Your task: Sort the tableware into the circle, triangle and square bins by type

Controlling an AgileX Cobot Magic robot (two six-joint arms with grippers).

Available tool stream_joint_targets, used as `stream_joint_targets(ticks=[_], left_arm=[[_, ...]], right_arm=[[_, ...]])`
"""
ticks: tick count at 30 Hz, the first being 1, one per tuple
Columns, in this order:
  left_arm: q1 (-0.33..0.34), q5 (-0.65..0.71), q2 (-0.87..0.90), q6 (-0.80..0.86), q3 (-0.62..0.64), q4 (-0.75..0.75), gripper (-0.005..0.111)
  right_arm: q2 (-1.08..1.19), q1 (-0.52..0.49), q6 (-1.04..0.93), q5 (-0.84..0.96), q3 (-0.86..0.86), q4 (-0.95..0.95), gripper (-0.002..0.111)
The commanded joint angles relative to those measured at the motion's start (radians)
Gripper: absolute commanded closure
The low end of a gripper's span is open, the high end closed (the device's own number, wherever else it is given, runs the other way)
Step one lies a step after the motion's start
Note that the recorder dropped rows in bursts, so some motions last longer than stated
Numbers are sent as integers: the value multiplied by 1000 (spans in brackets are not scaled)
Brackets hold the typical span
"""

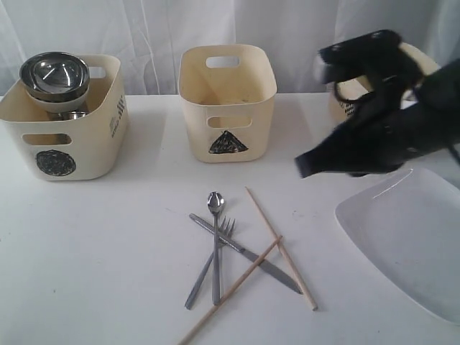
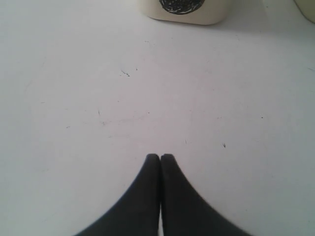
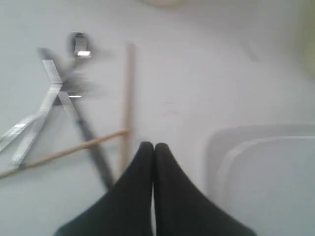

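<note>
The circle bin [image 1: 61,136] at the back left holds a steel bowl [image 1: 54,75] stacked on other ware that is mostly hidden. The triangle bin [image 1: 226,100] stands mid-back. Behind my right arm, the third bin [image 1: 343,92] is mostly hidden, its sticker unclear. A spoon [image 1: 215,205], fork [image 1: 208,266], knife [image 1: 248,253] and two crossed chopsticks [image 1: 280,248] lie in a heap at the front centre. The large white plate [image 1: 410,237] rests at the right. My right gripper [image 3: 153,145] hovers shut and empty between the heap and the plate [image 3: 266,172]. My left gripper [image 2: 160,156] is shut over bare table.
The white table [image 1: 108,251] ends at a white curtain behind the bins. In the left wrist view the foot of the circle bin [image 2: 182,12] shows ahead of the fingers. The plate runs off the exterior view's right edge.
</note>
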Motion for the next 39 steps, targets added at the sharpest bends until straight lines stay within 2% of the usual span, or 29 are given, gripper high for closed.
stream_joint_targets(ticks=[1, 3, 7, 14, 17, 21, 23, 28, 33, 39], left_arm=[[0, 13, -3, -7, 9, -2, 107], [0, 13, -3, -7, 9, -2, 107], [0, 13, -3, -7, 9, -2, 107], [0, 13, -3, -7, 9, -2, 107], [0, 13, -3, -7, 9, -2, 107], [0, 13, -3, -7, 9, -2, 107], [0, 13, -3, -7, 9, -2, 107], [0, 13, -3, -7, 9, -2, 107], [0, 13, -3, -7, 9, -2, 107], [0, 13, -3, -7, 9, -2, 107]], right_arm=[[162, 182, 27, 34, -89, 135, 108], [255, 225, 75, 69, -148, 131, 108], [430, 248, 95, 170, -263, 152, 108], [519, 248, 44, 147, -284, 221, 105], [534, 248, -16, 149, -284, 252, 92], [566, 248, -19, 147, -286, 265, 64], [595, 248, -19, 145, -303, 265, 54], [679, 248, 74, 63, -362, 239, 54], [746, 245, 186, 70, -431, 177, 54], [792, 245, 193, 83, -458, 163, 54]])
